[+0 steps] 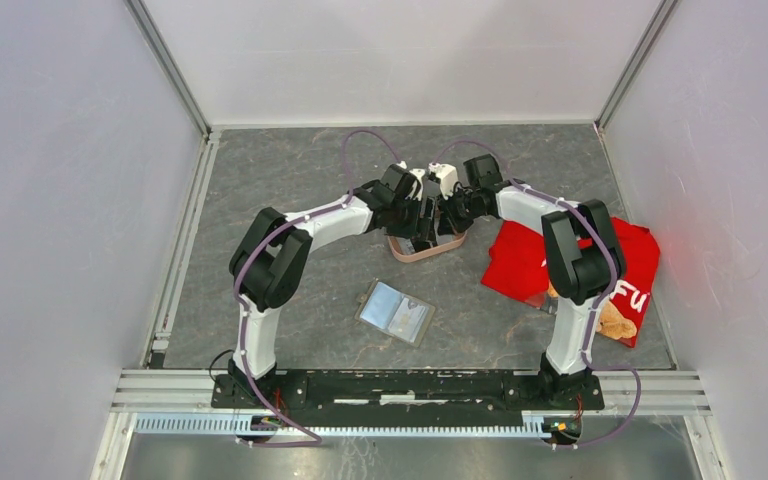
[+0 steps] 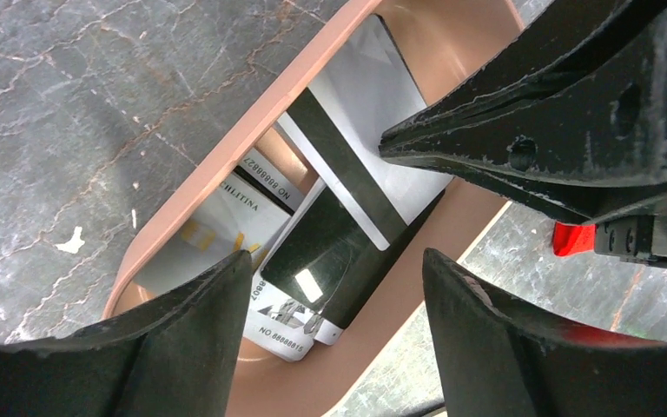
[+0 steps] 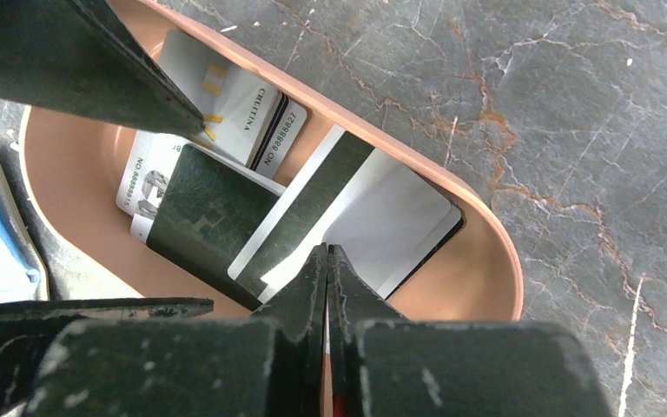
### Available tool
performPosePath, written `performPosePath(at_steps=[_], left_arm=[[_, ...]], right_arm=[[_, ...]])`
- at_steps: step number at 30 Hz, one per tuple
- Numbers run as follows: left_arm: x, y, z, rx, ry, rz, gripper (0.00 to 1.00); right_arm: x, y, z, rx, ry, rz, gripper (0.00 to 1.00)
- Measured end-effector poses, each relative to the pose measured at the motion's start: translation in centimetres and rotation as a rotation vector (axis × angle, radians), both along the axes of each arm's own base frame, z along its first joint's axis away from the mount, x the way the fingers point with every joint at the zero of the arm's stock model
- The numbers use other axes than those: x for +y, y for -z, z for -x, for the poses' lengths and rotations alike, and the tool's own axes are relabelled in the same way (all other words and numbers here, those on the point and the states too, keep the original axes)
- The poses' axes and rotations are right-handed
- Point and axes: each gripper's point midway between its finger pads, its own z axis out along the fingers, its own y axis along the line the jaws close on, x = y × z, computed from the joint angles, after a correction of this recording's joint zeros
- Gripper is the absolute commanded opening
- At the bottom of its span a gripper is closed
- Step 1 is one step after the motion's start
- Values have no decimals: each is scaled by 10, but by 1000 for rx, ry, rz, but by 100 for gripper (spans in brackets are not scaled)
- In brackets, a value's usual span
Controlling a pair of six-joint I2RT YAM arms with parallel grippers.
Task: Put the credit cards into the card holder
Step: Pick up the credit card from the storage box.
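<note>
A shallow, smooth pink oval tray [image 1: 425, 250] with a rounded rim sits on the grey, veined stone-look table [image 1: 290, 170]. Inside the tray lie the credit cards [image 3: 226, 200], thin glossy rectangles overlapping in a loose heap. Some are whitish with printed numbers and yellow marks, and one is dark with a sheen. On top is a white card [image 3: 382, 204] crossed by a broad dark stripe.

The right gripper [image 3: 326, 252] has its scuffed matt black fingers pressed together, the pointed tips touching that white card beside its stripe. Whether the card is nipped between them cannot be told. The left gripper [image 2: 334, 265] hangs over the tray's other end, fingers spread apart above the heap.

The card holder [image 1: 396, 312], a flat square wallet opened out to show pale bluish panels, lies on the near side of the tray, apart from it. A crumpled red cloth [image 1: 560, 260] lies to the right of the tray.
</note>
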Motion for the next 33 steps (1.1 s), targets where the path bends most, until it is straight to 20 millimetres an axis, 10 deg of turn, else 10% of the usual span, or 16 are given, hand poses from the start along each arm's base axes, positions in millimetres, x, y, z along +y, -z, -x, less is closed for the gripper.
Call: performPosePath(at_steps=[13,24,33], left_arm=[[24,-7,5,-81,72,-118,100],[55,-117,-7,-396,-85,194,100],[88,-56,-4,-152,-281,205,86]], right_arm=[[1,-44,4,-96,-78,-121,12],[1,-35,-7,-165,-25,19,15],[-16,-11,-16,-228,38,312,4]])
